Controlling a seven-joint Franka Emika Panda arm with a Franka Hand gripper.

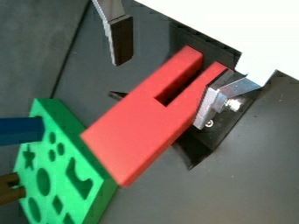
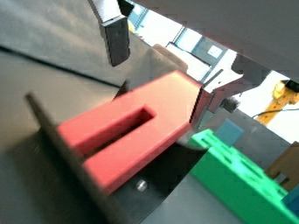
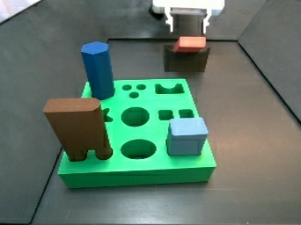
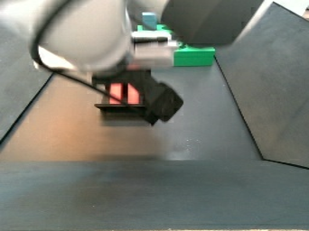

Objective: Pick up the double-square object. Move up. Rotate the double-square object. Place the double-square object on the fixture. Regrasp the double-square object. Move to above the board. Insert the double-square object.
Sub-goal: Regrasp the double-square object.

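At the far end of the worktop: the end effector (image 3: 188,28) hangs just above the fixture (image 3: 185,60).
End effector state: open; the two silver fingers (image 1: 119,33) hang just above the red piece without touching it, holding nothing.
Double-square object (image 1: 149,112): red, long, with a groove along its top; it lies in the fixture, one end sticking out toward the board in both wrist views.
Fixture in a side view (image 4: 151,101): dark bracket, red piece partly hidden behind it.
Board (image 3: 106,167): bright green slab, nearer the camera, apart from the fixture.
On the board: a blue prism (image 3: 98,70), a brown block (image 3: 77,128) and a light-blue cube (image 3: 187,136).
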